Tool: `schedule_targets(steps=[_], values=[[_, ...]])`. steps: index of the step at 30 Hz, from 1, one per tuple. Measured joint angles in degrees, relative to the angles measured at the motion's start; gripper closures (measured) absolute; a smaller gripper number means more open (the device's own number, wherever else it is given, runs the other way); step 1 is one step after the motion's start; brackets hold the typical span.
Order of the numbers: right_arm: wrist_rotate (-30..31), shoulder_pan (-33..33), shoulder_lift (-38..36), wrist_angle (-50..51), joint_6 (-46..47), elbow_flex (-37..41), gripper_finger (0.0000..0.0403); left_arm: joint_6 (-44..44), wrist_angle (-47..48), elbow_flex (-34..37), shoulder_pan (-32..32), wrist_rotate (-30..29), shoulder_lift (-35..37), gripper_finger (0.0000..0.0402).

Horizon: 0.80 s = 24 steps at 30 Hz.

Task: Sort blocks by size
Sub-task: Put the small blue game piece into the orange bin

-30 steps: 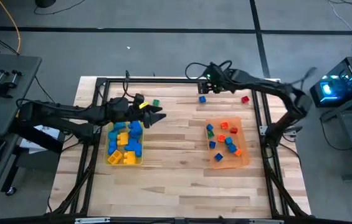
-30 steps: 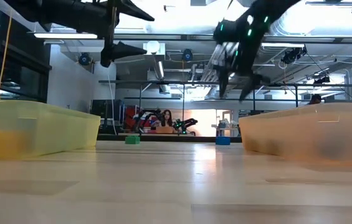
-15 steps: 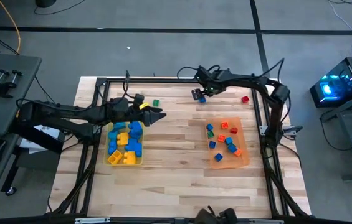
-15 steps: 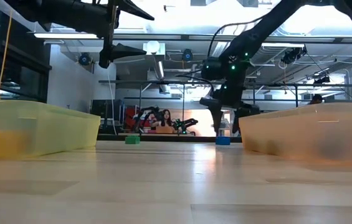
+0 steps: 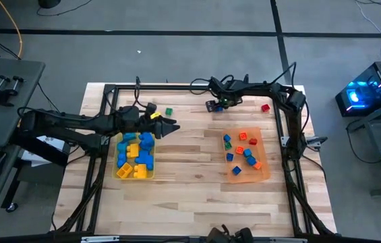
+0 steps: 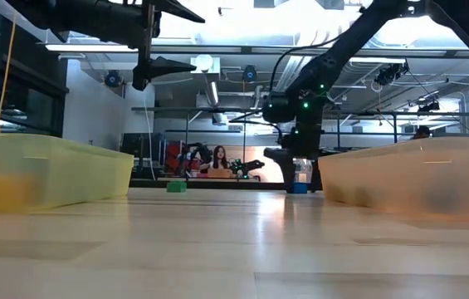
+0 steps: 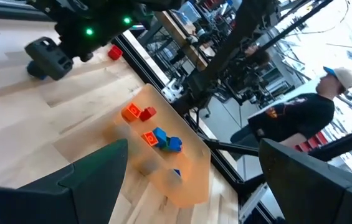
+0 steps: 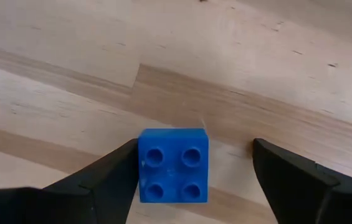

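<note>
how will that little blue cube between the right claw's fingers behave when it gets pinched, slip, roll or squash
The blue cube looks like hard moulded plastic with four studs on top, so it probably won't squash. Its flat sides and square shape make rolling unlikely. The right claw stands open around it, one finger much closer than the other, so it may slide sideways on the smooth wooden table as the fingers close.

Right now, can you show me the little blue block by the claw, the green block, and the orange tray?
blue block (image 8: 173, 165): right wrist view, its studded top face.
green block (image 5: 168, 111): high view, its top.
orange tray (image 5: 263, 169): high view, bare floor near its corner.
</note>
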<state>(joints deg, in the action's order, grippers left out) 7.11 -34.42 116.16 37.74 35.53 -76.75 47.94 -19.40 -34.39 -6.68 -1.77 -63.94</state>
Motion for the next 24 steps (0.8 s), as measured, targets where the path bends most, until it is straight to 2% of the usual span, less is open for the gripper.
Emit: schedule_targets(steps=[4,9,15,20,24], values=[[1.9,1.1,0.4,-0.3,-0.9,0.0,0.0155,0.0,0.2,0.0,0.0,1.1,0.0,0.0058],[2.2,1.4,0.4,-0.2,-3.2,0.0,0.0269,-0.1,0.2,0.0,0.0,1.3,0.0,0.0058],[1.3,1.4,-4.7,3.8,-8.9,0.6,0.0266,-0.3,0.1,0.0,-0.1,3.5,0.0,0.0058],[1.7,2.8,-16.7,9.4,-12.5,0.4,0.0266,-2.6,0.0,0.0,-0.8,6.2,0.0,0.0058],[1.2,8.1,-26.3,15.5,-7.4,1.0,0.0266,-3.2,-0.1,0.0,-2.6,6.2,0.0,0.0058]])
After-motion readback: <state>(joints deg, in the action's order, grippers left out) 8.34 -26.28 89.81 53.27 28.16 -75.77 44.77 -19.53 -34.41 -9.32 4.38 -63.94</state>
